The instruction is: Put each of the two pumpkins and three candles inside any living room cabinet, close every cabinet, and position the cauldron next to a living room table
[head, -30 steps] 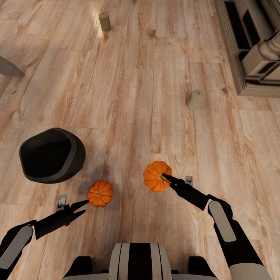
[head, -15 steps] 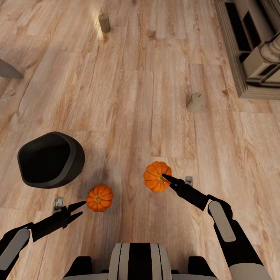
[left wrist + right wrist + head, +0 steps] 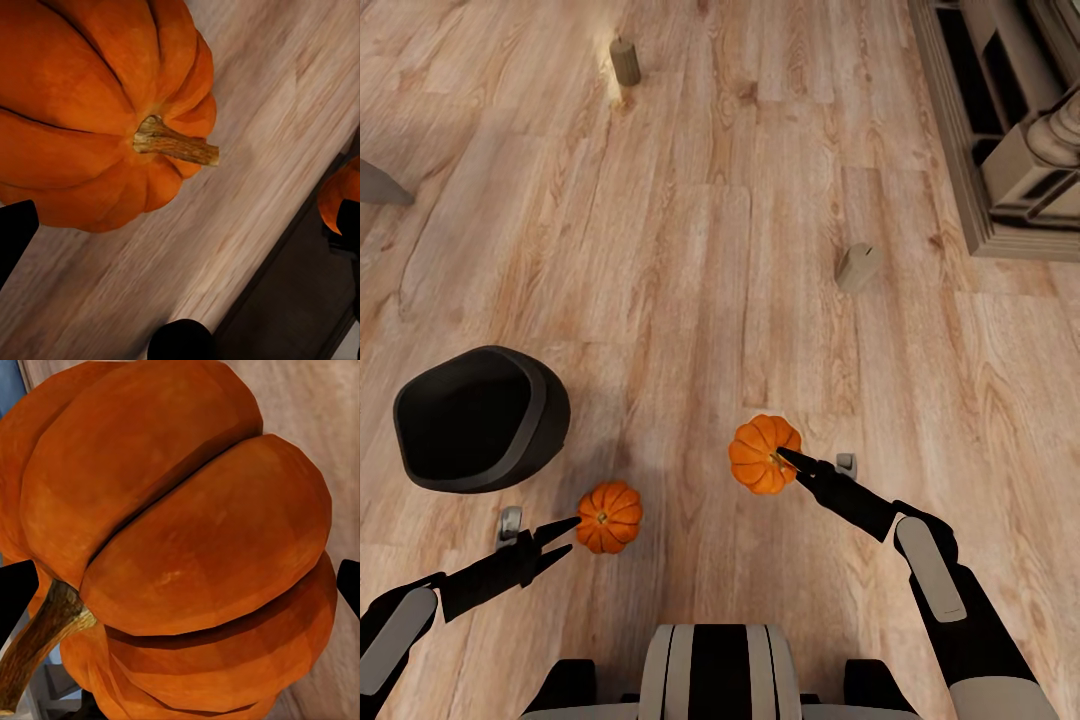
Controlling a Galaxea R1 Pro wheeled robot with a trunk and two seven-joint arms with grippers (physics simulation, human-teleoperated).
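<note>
Two orange pumpkins show in the head view. My right gripper [image 3: 784, 457] is shut on one pumpkin [image 3: 763, 453] and holds it above the floor. In the right wrist view this pumpkin [image 3: 187, 547] sits between both fingertips [image 3: 15, 600]. The other pumpkin [image 3: 609, 516] rests on the floor, just ahead of my left gripper [image 3: 568, 535], which is open and apart from it. The left wrist view has this pumpkin [image 3: 90, 112] close up, stem sideways. The black cauldron [image 3: 480, 418] stands upright on the floor at the left. One candle [image 3: 857, 267] stands at mid right, another candle [image 3: 625, 60] far back.
The stone-coloured fireplace [image 3: 1010, 130] takes up the far right corner. A grey furniture edge [image 3: 380, 185] pokes in at the left. Wooden floor [image 3: 700, 280] stretches between the candles and the pumpkins.
The whole view has shifted: cauldron, floor pumpkin and candles slid slightly down and left. The held pumpkin stayed in my right gripper. The left gripper remains open beside the floor pumpkin.
</note>
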